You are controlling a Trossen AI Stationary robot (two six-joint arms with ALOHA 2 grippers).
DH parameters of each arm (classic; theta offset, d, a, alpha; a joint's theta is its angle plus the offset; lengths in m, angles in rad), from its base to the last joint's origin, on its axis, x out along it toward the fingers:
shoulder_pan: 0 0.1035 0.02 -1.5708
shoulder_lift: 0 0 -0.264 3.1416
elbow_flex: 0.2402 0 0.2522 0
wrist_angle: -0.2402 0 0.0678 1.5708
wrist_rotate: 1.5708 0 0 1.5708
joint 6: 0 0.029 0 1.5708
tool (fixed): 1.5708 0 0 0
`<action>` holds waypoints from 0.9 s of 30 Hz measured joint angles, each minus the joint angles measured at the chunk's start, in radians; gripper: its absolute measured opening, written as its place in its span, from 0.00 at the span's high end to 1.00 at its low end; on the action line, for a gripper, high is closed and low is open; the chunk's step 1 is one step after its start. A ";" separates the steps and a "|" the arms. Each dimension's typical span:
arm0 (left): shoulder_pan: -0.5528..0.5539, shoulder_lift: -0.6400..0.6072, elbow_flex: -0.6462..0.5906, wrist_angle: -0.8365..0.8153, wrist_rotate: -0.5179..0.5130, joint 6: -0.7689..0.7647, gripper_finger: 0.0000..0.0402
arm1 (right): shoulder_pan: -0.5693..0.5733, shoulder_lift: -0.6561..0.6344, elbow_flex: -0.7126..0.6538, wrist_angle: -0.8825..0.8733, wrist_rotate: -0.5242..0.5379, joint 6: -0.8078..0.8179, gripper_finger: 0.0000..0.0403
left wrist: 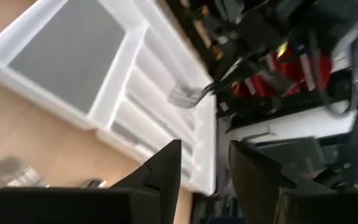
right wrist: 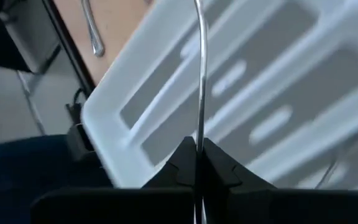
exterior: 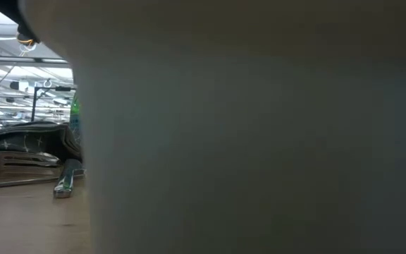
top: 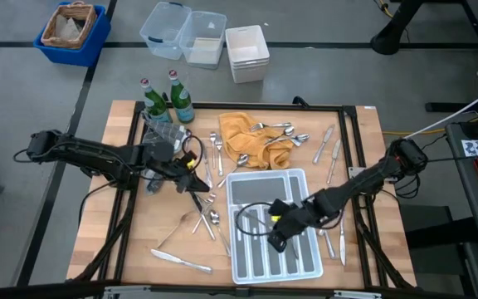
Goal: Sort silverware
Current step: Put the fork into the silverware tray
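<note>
High view: two green bottles (top: 167, 100), one white tray (top: 274, 226), three stacked bins (top: 247, 53).

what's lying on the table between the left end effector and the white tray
In the high view, a few loose pieces of silverware lie on the bare wood between the left end effector and the white tray; no other objects sit in that stretch.

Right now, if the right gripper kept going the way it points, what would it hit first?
Most likely the white tray. The right gripper, shut on a fork, points down over the tray's long compartments, so the fork would probably touch the tray floor first. Depth is unclear.
</note>
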 joint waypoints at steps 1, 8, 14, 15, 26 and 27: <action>0.000 0.000 0.000 -0.013 0.000 0.009 0.69 | 0.015 0.000 0.000 -0.002 -0.001 0.055 0.99; 0.000 0.000 0.000 -0.046 0.000 0.052 0.69 | 0.107 0.000 0.000 -0.010 0.008 0.435 0.99; 0.000 0.000 0.000 -0.044 0.000 0.085 0.69 | 0.186 0.001 0.000 -0.028 0.082 0.657 0.99; 0.000 0.000 0.000 -0.045 0.000 0.093 0.69 | 0.197 0.001 0.000 -0.035 0.091 0.681 0.99; 0.000 0.000 0.000 -0.043 -0.003 0.097 0.69 | 0.276 0.002 0.000 -0.185 0.118 0.832 0.99; 0.000 0.000 0.000 -0.043 -0.003 0.097 0.69 | 0.277 0.002 0.000 -0.195 0.118 0.841 0.99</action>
